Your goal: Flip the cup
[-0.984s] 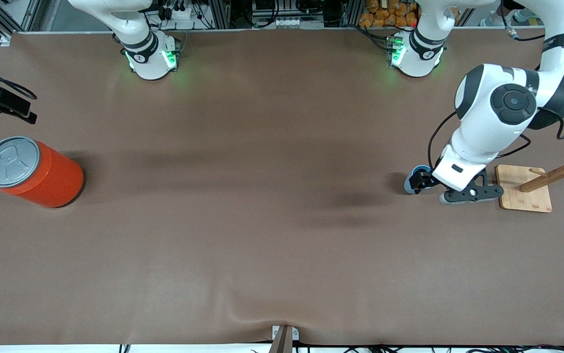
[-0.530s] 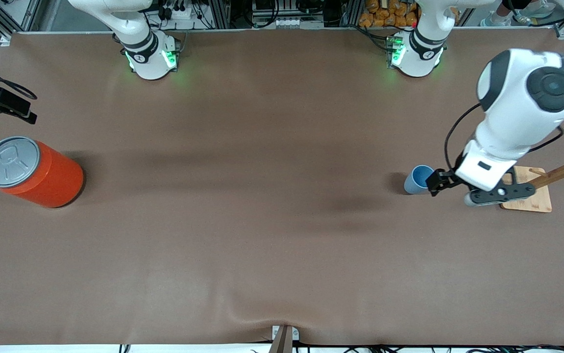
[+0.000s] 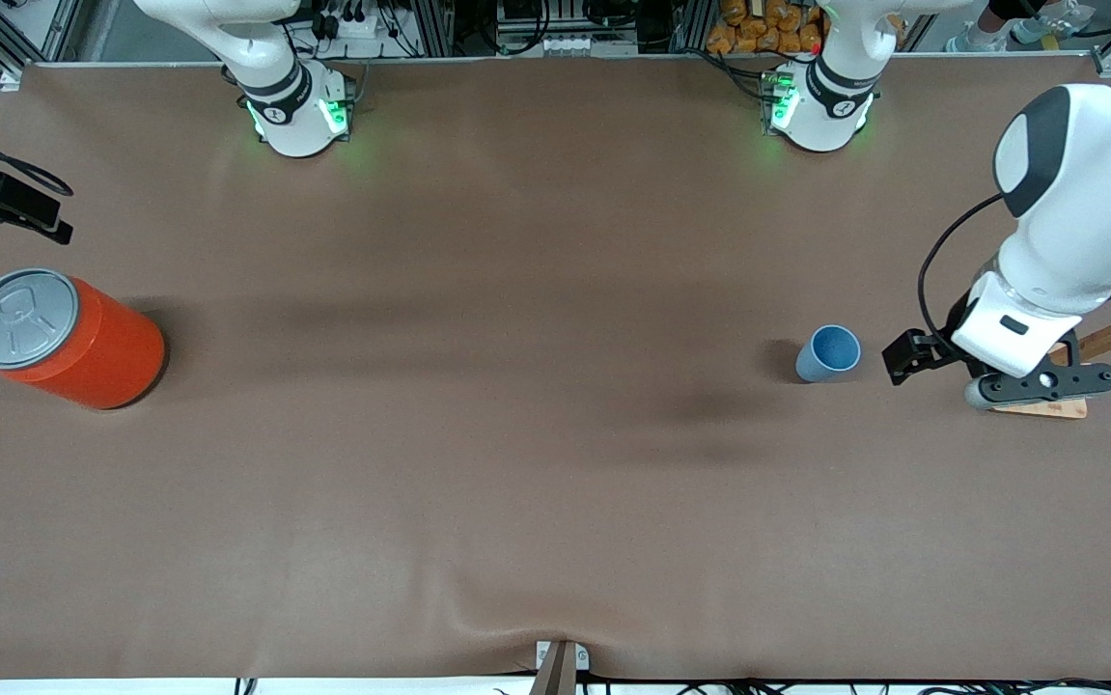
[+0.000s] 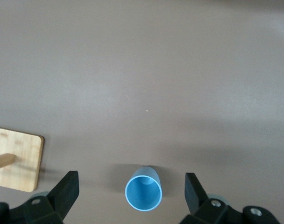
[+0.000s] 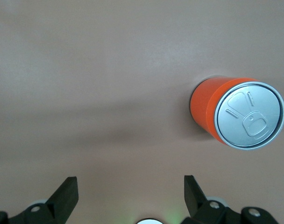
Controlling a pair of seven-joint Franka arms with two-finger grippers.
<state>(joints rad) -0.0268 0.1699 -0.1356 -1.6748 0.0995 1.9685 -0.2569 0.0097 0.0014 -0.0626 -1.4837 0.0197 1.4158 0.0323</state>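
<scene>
Left claw (image 3: 912,359), spread wide and empty, is held above the bench (image 3: 516,434) just beside the cup (image 3: 827,353).

Both fingers (image 4: 63,193) of that claw are seen in the left wrist view, set well apart with nothing gripped, the cup (image 4: 144,194) lying between them lower down. The cup, light blue with a darker blue inside, is stood upright with its mouth up, toward the left arm's end of the bench. A wooden stand (image 3: 1110,338) on a square base is placed close by, under the left arm. Right claw (image 5: 128,198) is likewise spread wide and empty, and is held high over the bench near its own base, waiting. An orange can (image 3: 63,338) with a grey pull-tab lid is stood at the right arm's end of the bench, well apart from the cup.
</scene>
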